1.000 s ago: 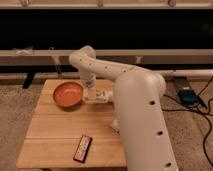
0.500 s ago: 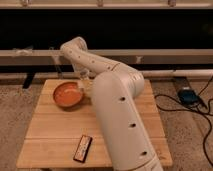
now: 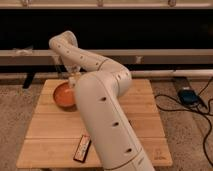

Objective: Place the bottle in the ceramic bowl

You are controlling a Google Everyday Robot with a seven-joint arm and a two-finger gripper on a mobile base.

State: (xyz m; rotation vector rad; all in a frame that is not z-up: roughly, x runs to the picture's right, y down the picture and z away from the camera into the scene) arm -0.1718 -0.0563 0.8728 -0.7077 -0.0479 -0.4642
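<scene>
The camera view shows one white arm (image 3: 102, 105) which bends over one wooden table (image 3: 142, 112). The gripper (image 3: 72, 81) hangs at the back right rim of the single ceramic bowl (image 3: 60, 97). Whether the gripper is spread or pressed together, I cannot tell. The bottle I cannot make out; the arm covers that place. One dark flat packet (image 3: 82, 148) lies near the front edge of the table.
</scene>
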